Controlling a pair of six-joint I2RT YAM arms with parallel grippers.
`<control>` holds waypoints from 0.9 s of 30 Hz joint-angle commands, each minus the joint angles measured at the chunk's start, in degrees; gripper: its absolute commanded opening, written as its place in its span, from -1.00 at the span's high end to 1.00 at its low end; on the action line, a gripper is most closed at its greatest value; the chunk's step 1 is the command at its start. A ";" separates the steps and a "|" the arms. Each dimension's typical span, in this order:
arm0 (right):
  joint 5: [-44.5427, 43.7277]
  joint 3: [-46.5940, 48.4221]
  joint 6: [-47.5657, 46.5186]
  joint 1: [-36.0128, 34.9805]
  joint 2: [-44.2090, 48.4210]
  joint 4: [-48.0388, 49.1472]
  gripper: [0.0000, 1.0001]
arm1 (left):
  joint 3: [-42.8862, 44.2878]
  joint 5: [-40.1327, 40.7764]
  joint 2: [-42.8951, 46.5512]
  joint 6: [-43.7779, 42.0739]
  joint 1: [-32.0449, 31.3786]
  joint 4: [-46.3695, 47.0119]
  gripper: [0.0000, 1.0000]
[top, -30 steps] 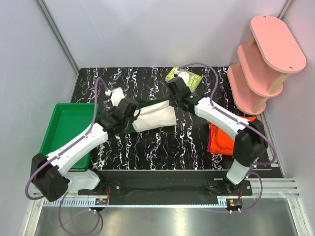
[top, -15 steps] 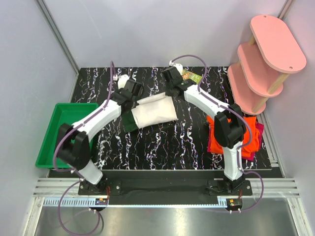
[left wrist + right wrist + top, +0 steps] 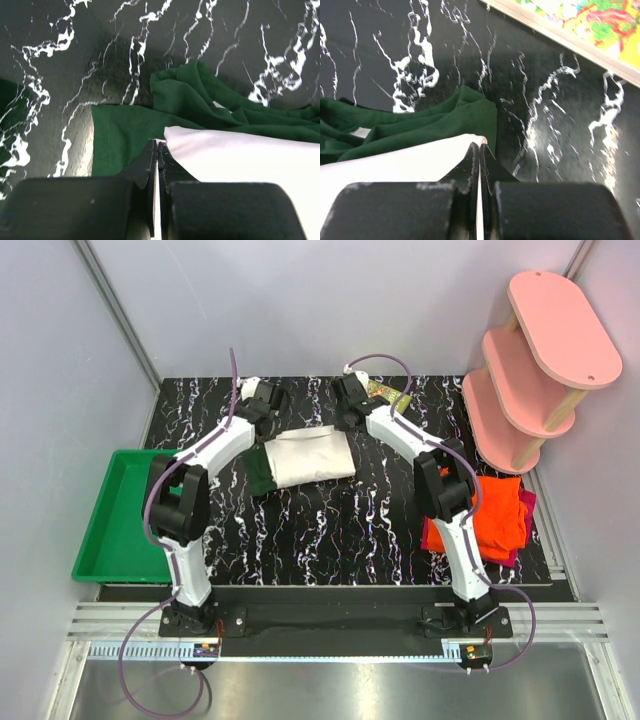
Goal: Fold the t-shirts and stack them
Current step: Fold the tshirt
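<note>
Black marbled worktop (image 3: 380, 530), grey walls (image 3: 300, 300) (pink shelf (image 3: 540, 350) right). Stretch far forward, pinching white shirt (image 3: 310, 455) in left jaws, right jaws.

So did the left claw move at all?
Yes. Holding the white shirt, the left gripper went toward the table's far edge, farther from the green tray.

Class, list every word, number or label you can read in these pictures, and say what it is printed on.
No text can be read.
On the book: bright cover picture, any lettering too blurred to read.
On the t-shirt: folded, no print showing.
</note>
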State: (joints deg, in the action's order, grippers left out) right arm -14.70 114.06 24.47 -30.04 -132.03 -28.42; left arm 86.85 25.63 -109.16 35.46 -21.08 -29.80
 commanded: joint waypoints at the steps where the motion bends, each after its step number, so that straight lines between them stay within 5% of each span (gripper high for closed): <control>1: -0.68 8.09 -0.30 2.35 -3.14 0.12 1.00 | 4.81 0.74 -2.45 -1.80 2.71 0.36 1.00; 5: 2.30 11.44 -0.30 3.41 -6.22 -0.32 0.93 | 7.72 -1.54 -7.01 -2.77 3.85 -0.08 1.00; 6: 2.31 11.71 -0.82 3.41 -6.23 -0.23 0.84 | 8.16 -1.89 -7.29 -2.59 4.03 -0.17 0.85; 11: 1.26 11.18 -2.32 2.89 -2.37 0.56 -0.01 | 5.00 -2.42 -3.43 -1.02 4.12 2.38 0.31; 14: -0.41 9.78 -3.28 1.83 1.32 0.65 -0.27 | 2.89 -3.91 0.08 0.92 3.94 2.82 0.17; 17: -0.07 6.71 -3.47 -0.45 4.67 2.14 -0.25 | 0.43 -6.81 3.16 1.19 2.89 5.19 0.21; 23: 5.89 2.40 -0.75 -2.39 3.27 4.08 0.48 | 3.58 -13.31 -1.65 -1.45 -0.01 6.25 0.36; 27: 8.19 0.99 0.40 -2.39 0.11 3.64 0.69 | 6.14 -17.97 -7.28 -1.80 -0.36 5.46 0.42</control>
State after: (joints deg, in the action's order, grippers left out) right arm -9.85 116.84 23.44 -33.01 -130.19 -25.12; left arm 89.78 14.44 -111.39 34.94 -21.41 -25.80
